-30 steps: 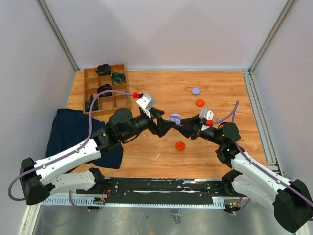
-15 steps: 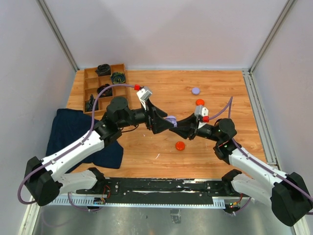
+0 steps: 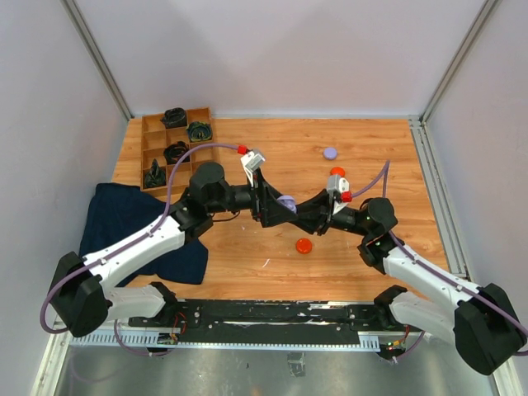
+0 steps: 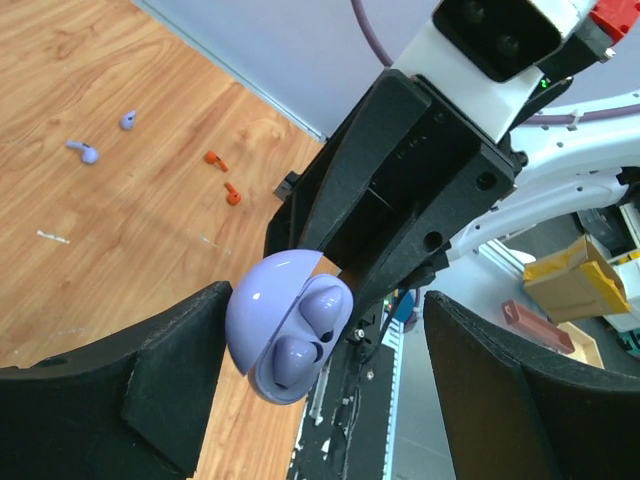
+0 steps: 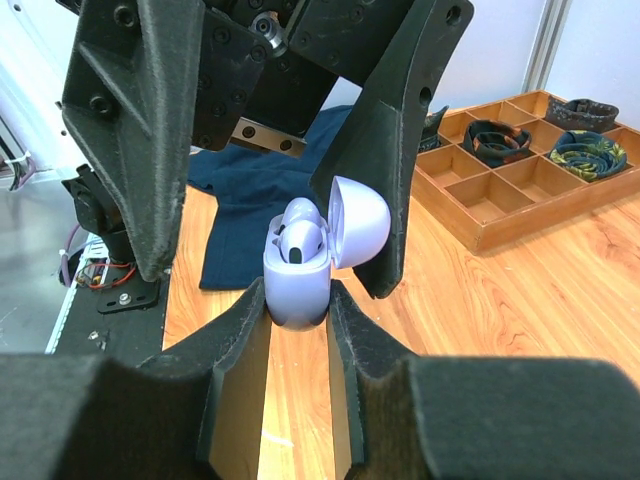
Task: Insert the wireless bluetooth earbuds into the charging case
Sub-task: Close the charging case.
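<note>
Charging case, lavender, lid open facing my left gripper, above wooden table, pale walls. My right gripper clamps its base; left spread wide.

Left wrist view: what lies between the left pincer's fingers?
The open lavender charging case, clamped in the right pincer; the right wrist view shows the same.

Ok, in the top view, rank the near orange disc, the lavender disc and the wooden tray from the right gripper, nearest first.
1. The near orange disc, just nearside of the right gripper, which holds the lavender case.
2. The lavender disc, beyond it toward the far edge.
3. The wooden tray, far left corner.
</note>
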`<state>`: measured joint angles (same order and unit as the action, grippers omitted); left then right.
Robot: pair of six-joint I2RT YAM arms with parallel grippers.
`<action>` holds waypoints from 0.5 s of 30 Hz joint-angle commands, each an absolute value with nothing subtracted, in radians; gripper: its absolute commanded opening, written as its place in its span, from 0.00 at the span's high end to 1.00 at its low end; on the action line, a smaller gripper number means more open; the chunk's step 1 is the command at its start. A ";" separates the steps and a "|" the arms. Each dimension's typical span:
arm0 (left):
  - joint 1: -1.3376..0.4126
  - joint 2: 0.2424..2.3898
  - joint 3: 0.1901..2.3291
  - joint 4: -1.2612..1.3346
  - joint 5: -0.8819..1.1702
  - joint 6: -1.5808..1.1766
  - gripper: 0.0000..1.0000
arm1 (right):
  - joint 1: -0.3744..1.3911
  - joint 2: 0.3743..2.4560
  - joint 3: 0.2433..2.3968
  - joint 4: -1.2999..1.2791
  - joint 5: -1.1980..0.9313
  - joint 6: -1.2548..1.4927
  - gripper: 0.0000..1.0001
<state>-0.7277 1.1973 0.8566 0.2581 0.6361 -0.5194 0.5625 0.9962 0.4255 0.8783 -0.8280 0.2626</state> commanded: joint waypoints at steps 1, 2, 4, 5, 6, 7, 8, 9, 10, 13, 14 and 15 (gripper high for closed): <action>-0.720 1.185 0.847 0.331 0.682 -0.527 0.20 | 0.563 1.002 0.465 0.891 -0.858 0.276 0.97; -0.717 1.179 0.842 0.343 0.687 -0.529 0.21 | 0.564 1.002 0.465 0.880 -0.860 0.277 0.97; -0.711 1.168 0.829 0.373 0.700 -0.537 0.23 | 0.563 0.999 0.466 0.847 -0.870 0.274 0.97; -0.708 1.161 0.821 0.389 0.707 -0.543 0.24 | 0.560 0.998 0.465 0.833 -0.875 0.274 0.97; -0.704 1.156 0.813 0.406 0.713 -0.550 0.24 | 0.558 0.995 0.463 0.821 -0.878 0.275 0.97; -0.699 1.150 0.804 0.422 0.718 -0.556 0.24 | 0.558 0.992 0.462 0.805 -0.882 0.273 0.97; -0.697 1.145 0.796 0.435 0.721 -0.561 0.24 | 0.556 0.987 0.459 0.791 -0.886 0.271 0.97; -0.693 1.140 0.790 0.445 0.723 -0.565 0.24 | 0.554 0.983 0.459 0.778 -0.888 0.269 0.97; -0.691 1.135 0.787 0.450 0.727 -0.565 0.25 | 0.554 0.978 0.456 0.767 -0.890 0.266 0.97; -0.689 1.128 0.781 0.455 0.738 -0.561 0.24 | 0.554 0.967 0.455 0.716 -0.896 0.254 0.97; -0.687 1.126 0.778 0.457 0.742 -0.562 0.25 | 0.553 0.965 0.458 0.699 -0.898 0.250 0.97; -0.686 1.125 0.777 0.462 0.749 -0.565 0.25 | 0.552 0.964 0.461 0.678 -0.902 0.245 0.97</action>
<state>-0.6968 1.1557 0.7849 0.3882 0.7048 -0.5545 0.5621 0.9863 0.4351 0.7547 -0.8703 0.2634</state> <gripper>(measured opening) 0.757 0.261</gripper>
